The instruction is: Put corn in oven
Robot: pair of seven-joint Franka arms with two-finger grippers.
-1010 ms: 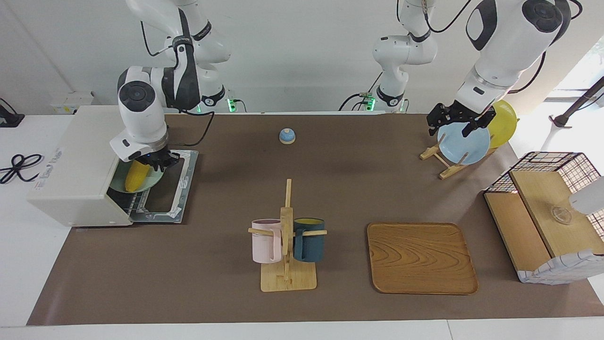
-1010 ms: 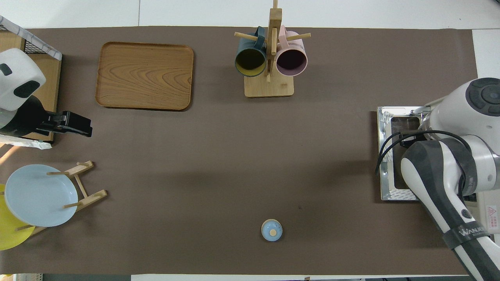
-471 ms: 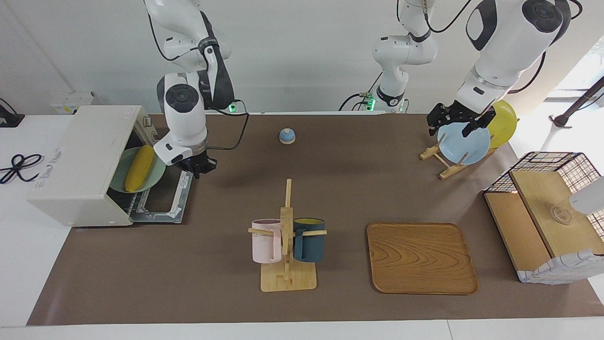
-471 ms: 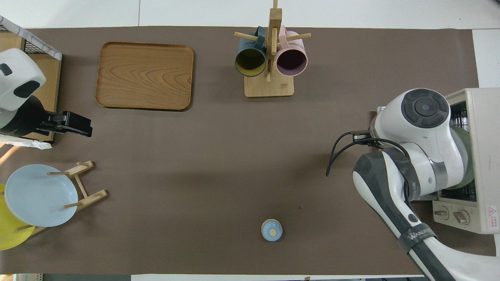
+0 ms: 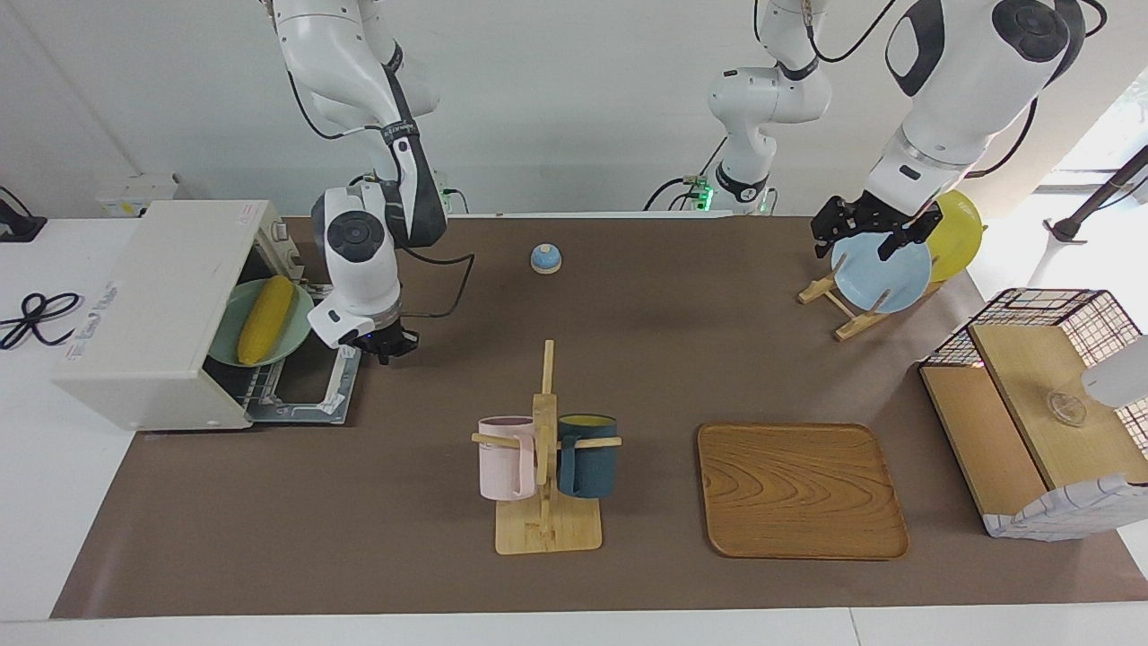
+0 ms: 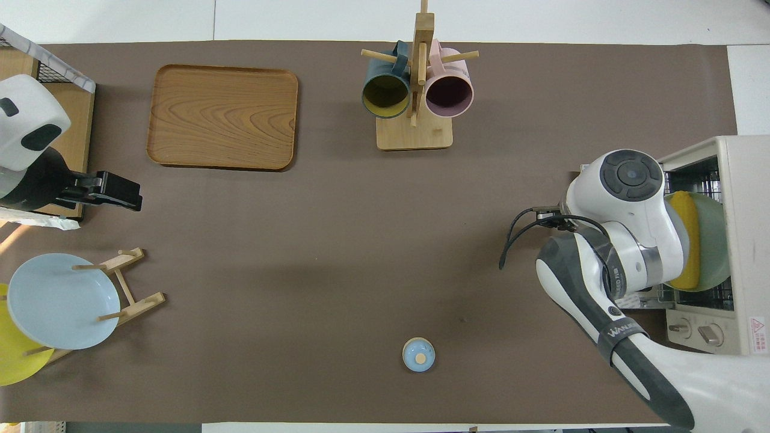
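Nearest the robots, a small blue bell (image 5: pixel 546 258) sits on the brown table mat (image 5: pixel 628 377) close to the robots' edge, about midway along it. At the left arm's end of that edge, a wooden plate rack (image 5: pixel 843 305) holds a light blue plate (image 5: pixel 881 273) and a yellow plate (image 5: pixel 956 233). The left gripper (image 5: pixel 863 235) hangs over the blue plate's upper rim with its fingers spread apart, holding nothing; this arm waits.

At the right arm's end of the table stands the oven (image 5: pixel 157 314), its door (image 5: pixel 314 377) dropped flat onto the mat. The corn (image 5: pixel 265 318) lies on a pale green plate (image 5: pixel 231 334) that rests on the wire rack inside the oven's mouth, the cob running lengthwise across the plate. The right gripper (image 5: pixel 387 346) is over the mat just beside the outer edge of the lowered door, clear of the corn, its fingertips pressed together and empty.

Farther out, near the table's middle, a wooden mug stand (image 5: pixel 545 484) carries a pink mug (image 5: pixel 504 458) and a dark teal mug (image 5: pixel 587 455). Beside it, toward the left arm's end, lies a wooden tray (image 5: pixel 801 490). At the left arm's end of the table sits a wood-and-wire basket box (image 5: pixel 1040 431).
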